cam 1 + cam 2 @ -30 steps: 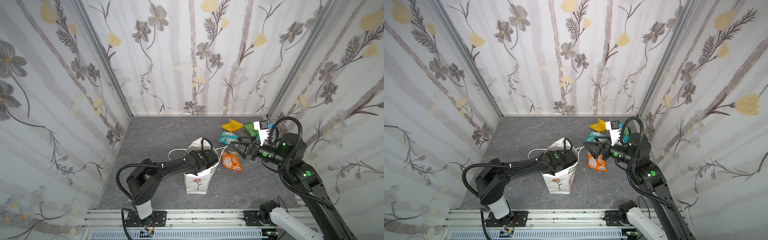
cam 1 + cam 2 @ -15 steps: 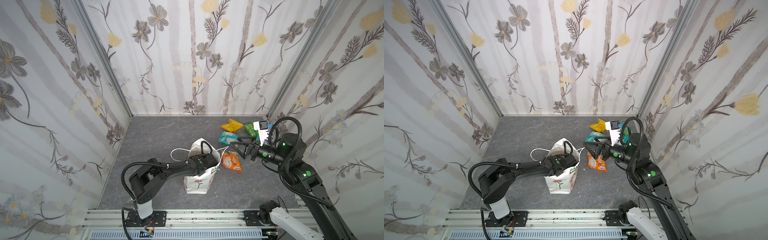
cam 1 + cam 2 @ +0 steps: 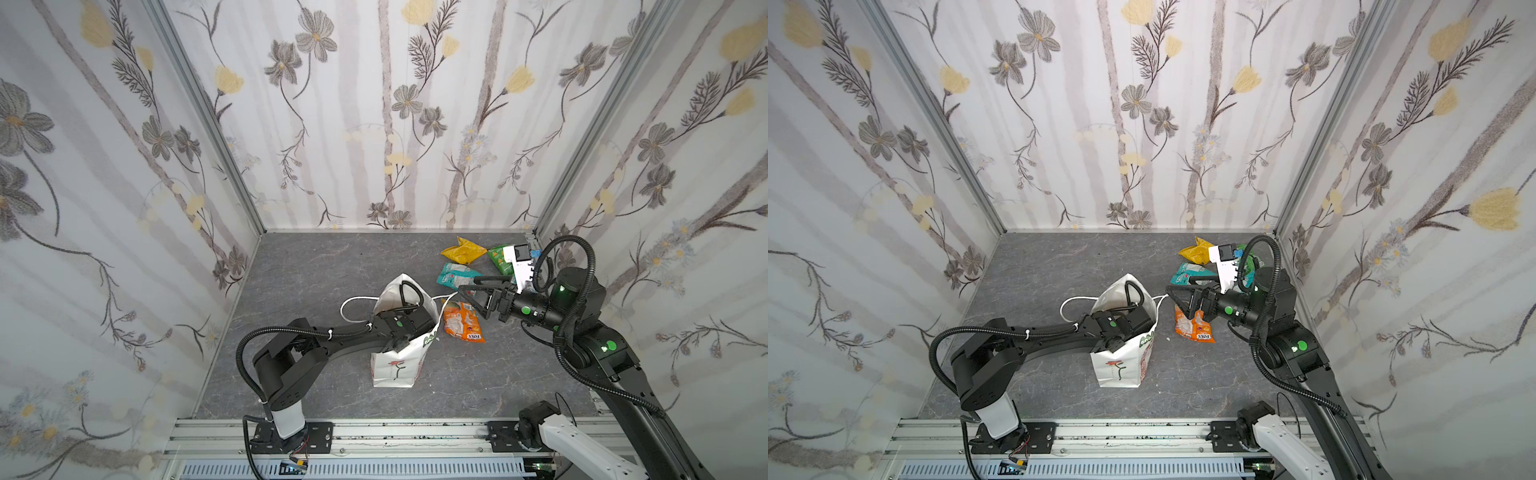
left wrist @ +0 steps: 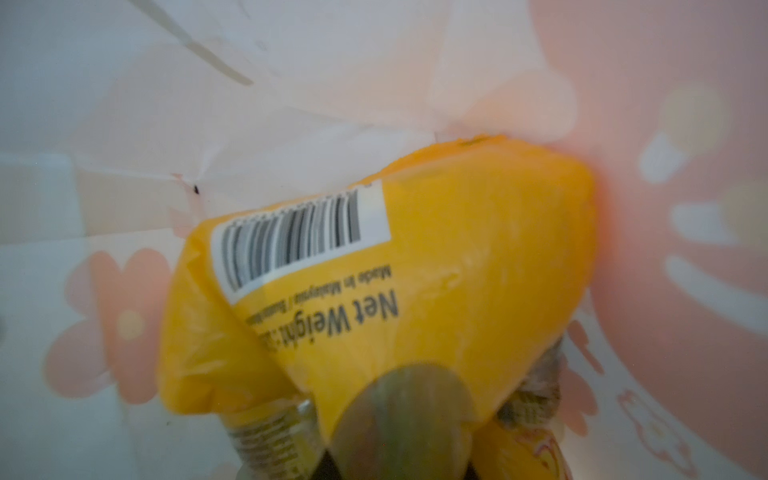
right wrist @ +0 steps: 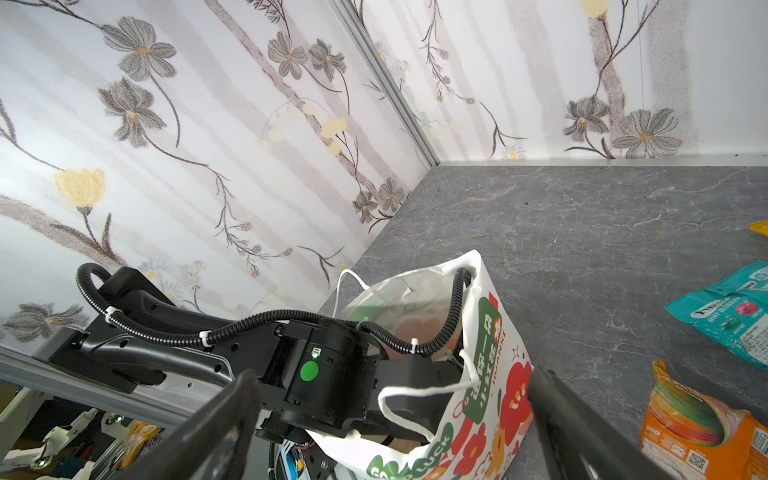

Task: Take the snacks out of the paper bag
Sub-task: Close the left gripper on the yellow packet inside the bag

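The white paper bag [image 3: 399,365] [image 3: 1121,365] stands mid-table, and my left arm reaches down into its mouth. Inside it, in the left wrist view, my left gripper [image 4: 399,399] is shut on an orange-yellow snack packet [image 4: 415,266] with a barcode. In both top views the bag hides this gripper. My right gripper [image 3: 471,299] [image 3: 1179,301] hangs open just right of the bag's rim, holding nothing. On the table lie a yellow packet [image 3: 463,250], a green one [image 3: 498,259], a teal one [image 3: 457,276] [image 5: 731,316] and an orange one [image 3: 463,328] [image 5: 702,428].
One white cord handle [image 3: 353,305] loops out on the bag's left side; another [image 5: 419,395] hangs on the side facing my right gripper. Flowered walls close in the left, back and right. A metal rail [image 3: 374,436] runs along the front edge.
My left gripper went deeper into the bag and shut on the packet. The bag stayed upright in its place. The right arm stayed where it was, open.
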### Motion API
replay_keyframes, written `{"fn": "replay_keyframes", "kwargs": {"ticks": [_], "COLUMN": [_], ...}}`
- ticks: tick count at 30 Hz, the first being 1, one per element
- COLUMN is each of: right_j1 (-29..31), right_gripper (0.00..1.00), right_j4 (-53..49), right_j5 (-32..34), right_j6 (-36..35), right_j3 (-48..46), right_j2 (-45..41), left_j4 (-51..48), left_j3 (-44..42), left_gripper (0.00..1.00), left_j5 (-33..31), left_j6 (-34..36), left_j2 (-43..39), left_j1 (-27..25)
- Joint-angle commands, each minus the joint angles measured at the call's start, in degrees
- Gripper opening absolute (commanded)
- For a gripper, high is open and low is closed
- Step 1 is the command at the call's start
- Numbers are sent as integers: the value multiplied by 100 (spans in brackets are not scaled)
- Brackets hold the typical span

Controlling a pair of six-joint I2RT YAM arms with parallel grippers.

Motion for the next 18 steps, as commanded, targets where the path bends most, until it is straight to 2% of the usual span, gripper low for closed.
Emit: {"fn": "replay_keyframes", "kwargs": {"ticks": [1, 2, 18], "right_j1": [-3, 2, 52], "right_gripper": [99, 99, 99], "right_j4": [131, 133, 135], "right_j5": [69, 71, -107], "right_j6": [-26, -26, -210], "right_j3": [-91, -120, -533], "right_j2": [56, 66, 402], "left_j4": [-331, -340, -610], "left_j3": [-169, -161, 57], "left_gripper": [2, 0, 0], "left_j5": [660, 643, 457], "left_j6": [-183, -184, -100], "left_j2": [142, 101, -281], "left_j1": [32, 41, 32]}}
